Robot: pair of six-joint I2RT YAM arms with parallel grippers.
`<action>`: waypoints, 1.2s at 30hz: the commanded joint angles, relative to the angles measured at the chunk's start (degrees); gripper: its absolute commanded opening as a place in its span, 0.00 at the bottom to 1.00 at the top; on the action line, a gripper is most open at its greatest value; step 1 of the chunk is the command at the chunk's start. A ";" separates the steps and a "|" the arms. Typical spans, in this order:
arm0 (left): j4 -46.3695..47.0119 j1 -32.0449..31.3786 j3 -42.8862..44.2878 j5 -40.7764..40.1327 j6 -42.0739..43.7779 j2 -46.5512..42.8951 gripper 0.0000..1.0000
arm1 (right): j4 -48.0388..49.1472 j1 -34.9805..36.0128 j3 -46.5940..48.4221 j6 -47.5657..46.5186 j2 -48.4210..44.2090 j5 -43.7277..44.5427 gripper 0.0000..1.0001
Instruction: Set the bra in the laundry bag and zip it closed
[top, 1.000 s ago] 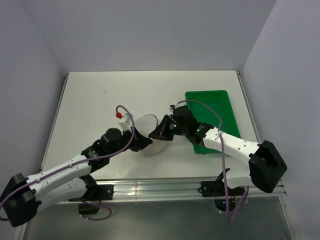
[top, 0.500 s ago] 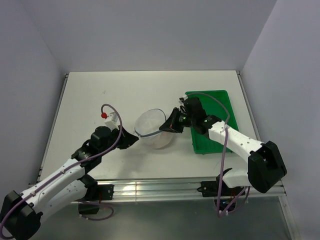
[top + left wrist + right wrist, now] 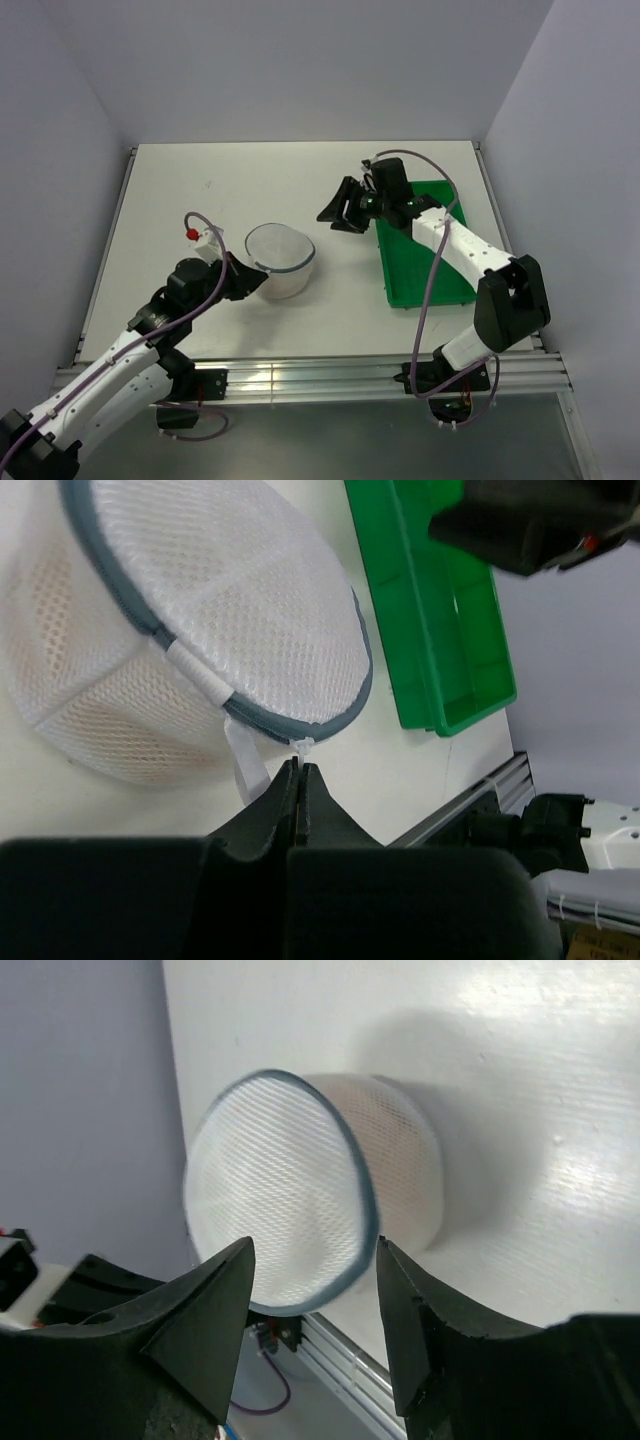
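Laundry bag: round translucent white mesh laundry bag [image 3: 281, 262] with a grey zipper rim, domed, resting on the flat white table [image 3: 190, 190]. Zipper shut along the whole arc seen from the left wrist.
Bra: soft peach-beige fabric bra [image 3: 105, 742] inside the laundry bag. Visible only as a peach tint through the side mesh, cups and straps not distinguishable.
Left gripper: black two-finger left gripper [image 3: 258, 283] at the near-left side of the laundry bag, touching it. Fingers pressed together, pinching the small white zipper pull [image 3: 303, 746] at the rim.
Fabric tab: white strip [image 3: 243, 765] hanging from the rim of the laundry bag, just beside the pull.
Right gripper: black two-finger right gripper [image 3: 335, 207] off the far-right side of the laundry bag, clearly apart from it. Fingers spread wide, nothing between them — the wrist view looks past both at the mesh lid.
Tray: green rectangular plastic tray [image 3: 408, 268] to the right of the laundry bag, not touching it, with the right arm lying across it.
Cables: purple cable looped over each arm, on either side of the laundry bag.
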 commanded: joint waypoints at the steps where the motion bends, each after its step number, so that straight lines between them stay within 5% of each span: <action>1: 3.01 -2.80 3.39 1.90 1.00 3.31 0.00 | -2.77 1.04 5.88 -1.42 -0.06 1.72 0.61; 14: 13.38 -13.00 6.73 -0.91 -0.75 16.06 0.00 | 6.71 9.74 -18.62 15.53 -20.35 6.47 0.65; 27: 13.92 -14.32 8.05 -1.18 -0.58 19.84 0.00 | 14.18 14.49 -16.18 18.00 -9.64 7.18 0.63; 30: 13.31 -14.32 8.31 -1.35 -0.32 19.84 0.00 | 15.24 14.58 -15.65 18.71 -7.53 6.83 0.52; 31: 12.78 -14.32 8.40 -1.53 -0.31 19.93 0.00 | 15.24 14.67 -15.56 18.80 -7.18 7.00 0.35; 34: 10.85 -14.32 8.49 -2.41 -0.14 19.32 0.00 | 15.07 14.49 -14.42 18.62 -5.95 7.09 0.13; 36: 9.35 -14.32 8.31 -2.84 -0.40 18.09 0.00 | 14.37 14.32 -13.19 18.01 -5.16 7.35 0.08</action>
